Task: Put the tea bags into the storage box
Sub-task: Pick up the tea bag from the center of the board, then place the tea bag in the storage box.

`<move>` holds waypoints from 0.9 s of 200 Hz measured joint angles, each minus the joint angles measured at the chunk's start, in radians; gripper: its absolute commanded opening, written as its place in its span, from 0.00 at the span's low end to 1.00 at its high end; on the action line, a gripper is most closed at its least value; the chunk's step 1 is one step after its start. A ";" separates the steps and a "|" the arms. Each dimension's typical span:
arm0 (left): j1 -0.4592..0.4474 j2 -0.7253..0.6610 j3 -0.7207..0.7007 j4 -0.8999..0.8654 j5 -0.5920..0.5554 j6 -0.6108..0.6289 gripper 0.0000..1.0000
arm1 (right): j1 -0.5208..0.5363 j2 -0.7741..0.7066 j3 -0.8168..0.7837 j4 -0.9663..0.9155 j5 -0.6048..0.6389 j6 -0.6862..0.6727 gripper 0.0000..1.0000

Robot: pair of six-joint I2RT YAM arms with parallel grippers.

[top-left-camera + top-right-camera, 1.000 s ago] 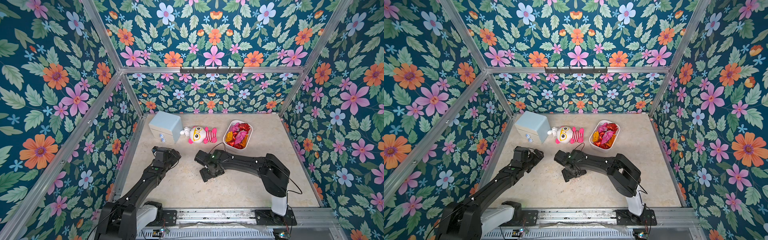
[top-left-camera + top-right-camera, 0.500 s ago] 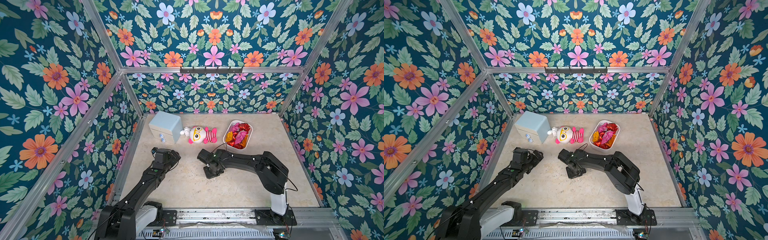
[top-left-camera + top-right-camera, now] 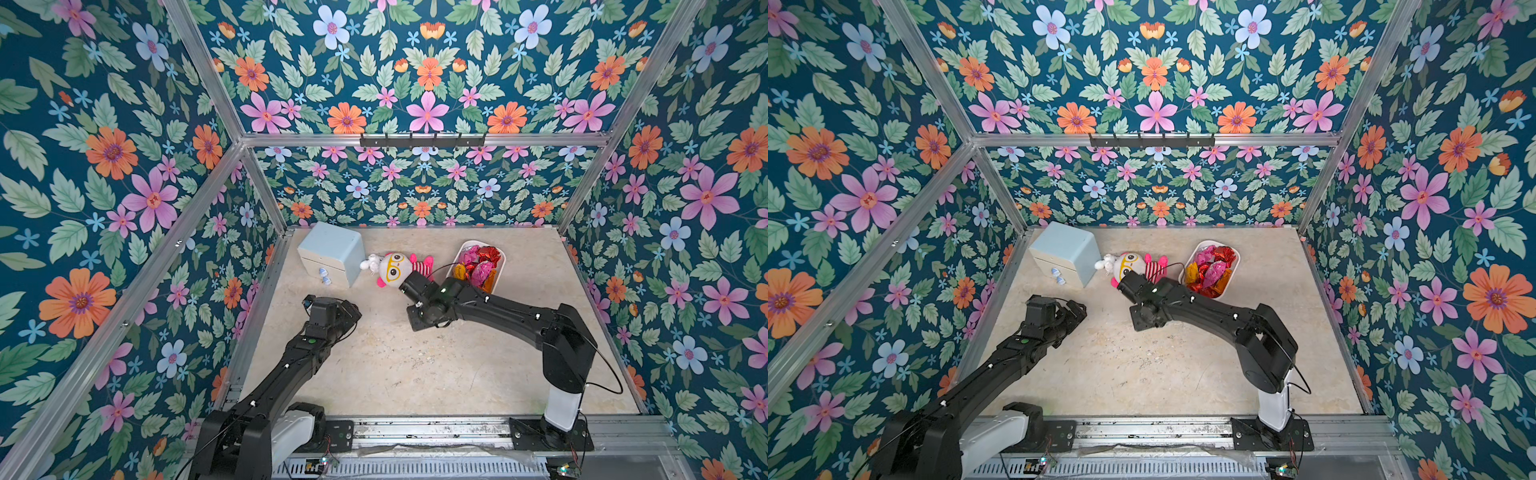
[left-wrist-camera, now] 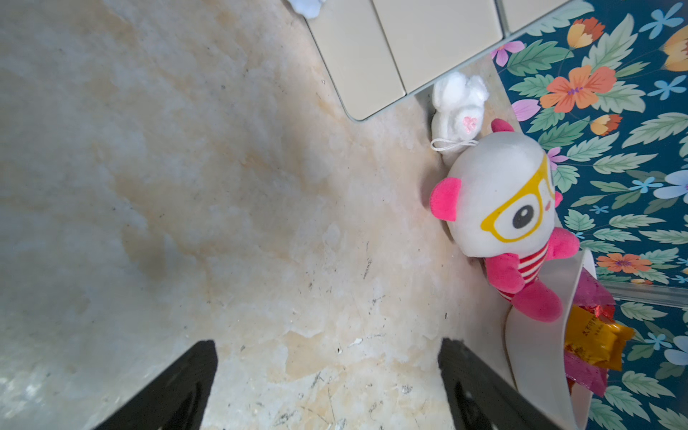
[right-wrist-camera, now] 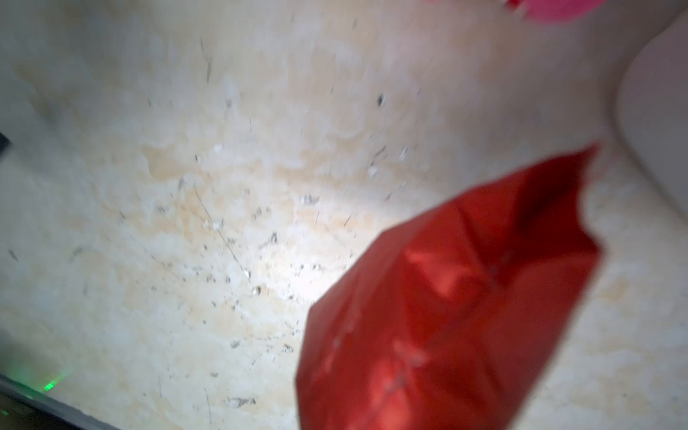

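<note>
The left arm (image 3: 291,370) and right arm (image 3: 507,311) are matte black, blocky links with small white dots, on white base segments (image 3: 561,409). A thin black cable (image 3: 618,371) loops off the right arm.

1. The cabinet (image 3: 332,253) is standing at the table's (image 3: 395,374) far left.
2. The doll (image 3: 401,266) is lying between it and the box (image 3: 501,262).
3. A heap of tea bags (image 3: 478,266) is lying in the box.
4. One tea bag (image 5: 446,298) is hanging near the box.

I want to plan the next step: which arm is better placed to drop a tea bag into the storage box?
Right. The right gripper is shut on a red tea bag, close beside the storage box. The left gripper is open, empty and farther away.
</note>
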 measured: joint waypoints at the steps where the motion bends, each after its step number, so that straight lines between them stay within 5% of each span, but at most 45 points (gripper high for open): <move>1: 0.000 0.000 0.000 0.000 0.000 0.000 0.99 | -0.004 -0.001 0.003 0.000 0.002 -0.002 0.00; 84: -0.044 0.085 0.087 0.000 0.033 0.037 0.99 | -0.379 -0.016 0.099 -0.013 0.064 -0.119 0.00; 180: -0.074 0.098 0.113 -0.009 0.026 0.047 0.99 | -0.478 0.071 -0.048 0.102 -0.062 -0.179 0.00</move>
